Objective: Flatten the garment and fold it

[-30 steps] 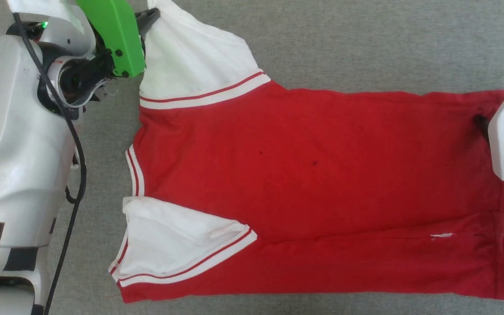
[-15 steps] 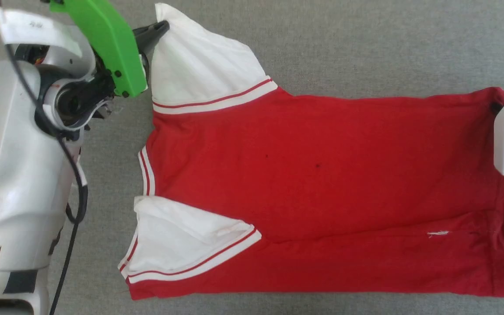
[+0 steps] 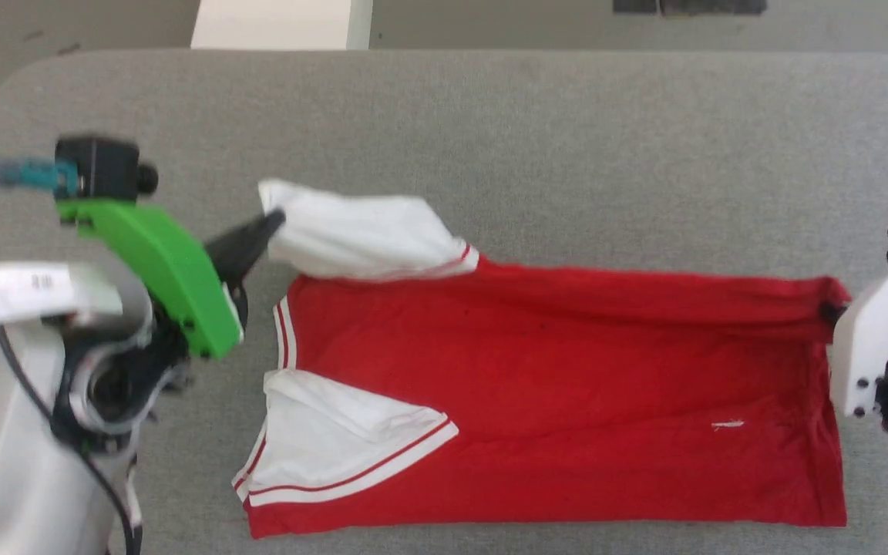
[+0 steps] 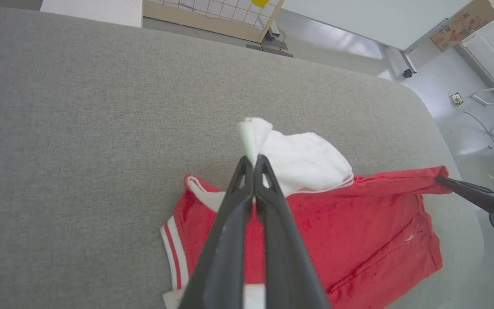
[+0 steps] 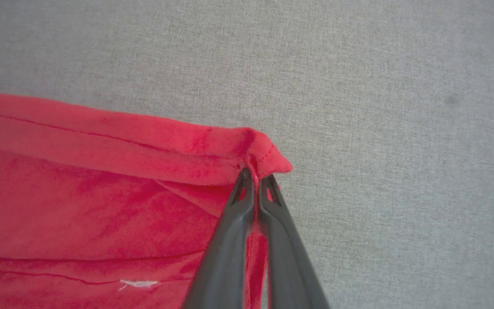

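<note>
Lying on the table, the garment is pinched at sleeve tip and hem corner by the fingers of the left gripper and right gripper; either shallow hold could be lost if pulled unevenly

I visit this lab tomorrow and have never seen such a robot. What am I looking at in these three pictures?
It is a two-armed robot folding laundry. The wide picture comes from a camera on its head, looking down at a grey cloth-covered table. The other two come from cameras on its wrists, each looking along that arm's two dark fingers. On the table lies a red T-shirt with white sleeves, plain side up. The left gripper is shut on the tip of the far white sleeve. The right gripper is shut on the far corner of the hem, so that edge looks raised.
</note>
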